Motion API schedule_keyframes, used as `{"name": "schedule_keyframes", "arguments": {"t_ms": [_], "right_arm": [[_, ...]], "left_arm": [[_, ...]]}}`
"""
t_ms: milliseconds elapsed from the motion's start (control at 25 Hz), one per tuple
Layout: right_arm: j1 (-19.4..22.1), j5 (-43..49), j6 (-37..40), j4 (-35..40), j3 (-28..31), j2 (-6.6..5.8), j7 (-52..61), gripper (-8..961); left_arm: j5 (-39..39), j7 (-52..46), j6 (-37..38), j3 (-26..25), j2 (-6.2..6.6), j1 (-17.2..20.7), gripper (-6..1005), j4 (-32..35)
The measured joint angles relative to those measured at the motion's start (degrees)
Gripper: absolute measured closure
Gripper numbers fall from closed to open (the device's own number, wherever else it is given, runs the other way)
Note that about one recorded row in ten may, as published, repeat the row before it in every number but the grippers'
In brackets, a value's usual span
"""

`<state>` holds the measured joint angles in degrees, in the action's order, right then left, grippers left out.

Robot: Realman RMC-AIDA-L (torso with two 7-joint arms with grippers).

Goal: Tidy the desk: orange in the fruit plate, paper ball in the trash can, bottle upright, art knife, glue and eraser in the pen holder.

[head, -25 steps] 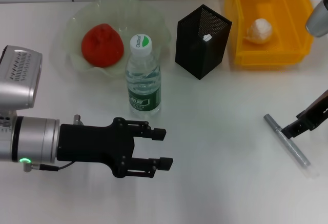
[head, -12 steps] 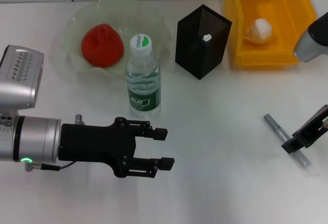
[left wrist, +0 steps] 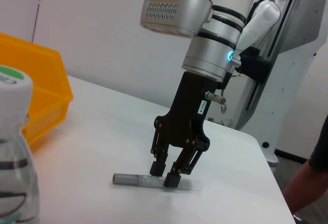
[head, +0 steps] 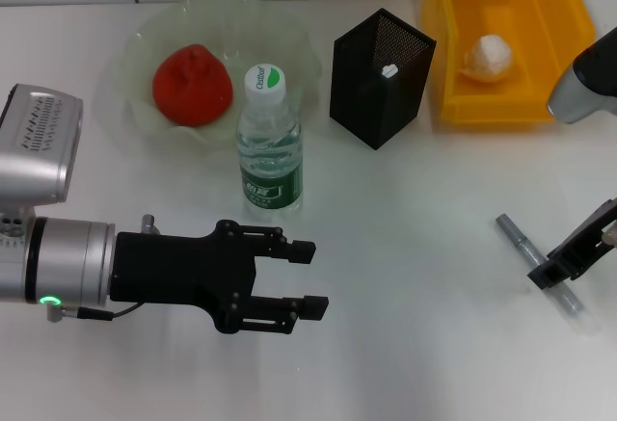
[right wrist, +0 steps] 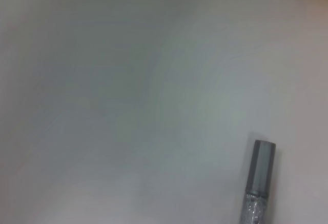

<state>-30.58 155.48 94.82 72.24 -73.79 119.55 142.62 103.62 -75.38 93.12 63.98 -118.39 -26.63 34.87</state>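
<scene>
Glue stick [head: 540,272], grey w/ glittery clear end, lies flat near table's right edge. Right gripper [left wrist: 168,174] stands straight down on it, one finger each side, tips at the table; can't tell if they're pinching yet. Bare tabletop [head: 415,276] all round the stick.

Orange [head: 193,84] sits in fruit plate [head: 289,31], paper ball [head: 489,57] in trash can [head: 453,26], bottle [head: 270,142] upright just in front of plate, pen holder [head: 381,79] between plate & bin.

Left gripper [head: 304,278] hovers low near front edge, fingers spread, holding nothing, close in front of bottle.
</scene>
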Motion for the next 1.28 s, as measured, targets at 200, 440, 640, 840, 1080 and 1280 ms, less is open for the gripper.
{"name": "schedule_keyframes", "arguments": {"t_ms": [200,440,640,840,1080,1280], "right_arm": [[0.0,0.0,-0.1,-0.1,-0.5,-0.02,0.0,595],[0.0,0.0,-0.2,-0.2,-1.4,-0.02,0.0,649],[0.0,0.0,-0.4,-0.2,-1.4,-0.02,-0.1,677],[0.1,-0.1,-0.5,-0.6,-1.4,-0.02,-0.2,691],[0.3,-0.7,-0.5,-0.4,-1.4,0.01,-1.1,820],[1.5,-3.1,0.9,2.2,0.0,0.08,-3.2,840]], "left_arm": [[0.0,0.1,-0.1,0.0,0.0,0.0,354,0.0],[-0.1,0.0,0.1,0.0,0.0,-0.3,354,0.0],[-0.1,0.0,0.0,0.0,0.0,-0.4,354,0.0],[-0.1,0.1,-0.1,0.0,0.0,-0.4,355,-0.1],[-0.1,0.2,-0.1,0.0,0.0,-0.3,355,-0.1],[-0.2,0.2,0.2,-0.4,0.04,-0.1,355,0.0]]}}
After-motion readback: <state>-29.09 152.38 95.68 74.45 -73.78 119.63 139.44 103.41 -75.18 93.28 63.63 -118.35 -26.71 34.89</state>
